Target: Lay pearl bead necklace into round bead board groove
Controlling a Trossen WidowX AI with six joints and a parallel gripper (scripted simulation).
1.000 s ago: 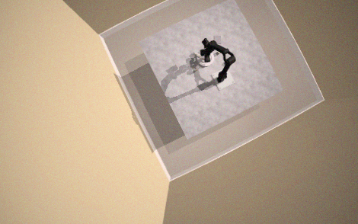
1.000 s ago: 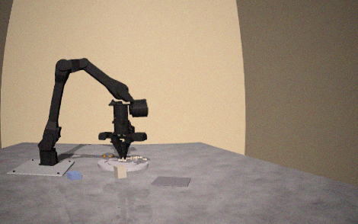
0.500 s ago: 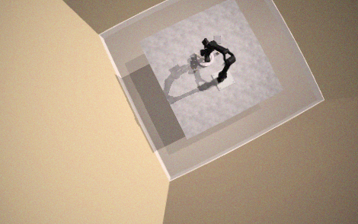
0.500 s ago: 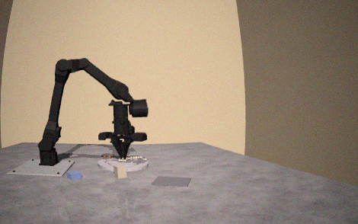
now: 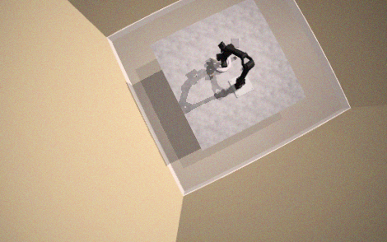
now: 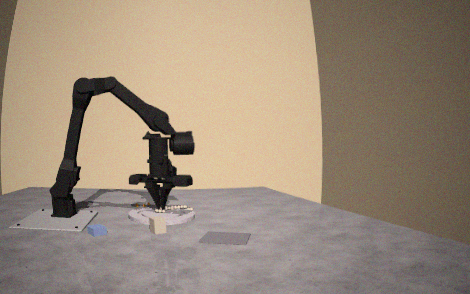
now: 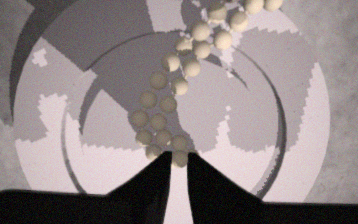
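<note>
The round white bead board lies flat, with a curved groove showing in the wrist view. My gripper points down over it and is shut on the pearl bead necklace by a bead near one end. The necklace runs from the fingertips in two close strands up and to the right in the wrist view, across the board's middle and over its far rim. Beads are bunched just left of the fingertips. The necklace's far end is cut off by the wrist view's top edge.
In the exterior view, a beige block stands in front of the board, a blue block lies near the arm's base plate, and a flat grey square lies to the right. Small orange things show behind the board's left side.
</note>
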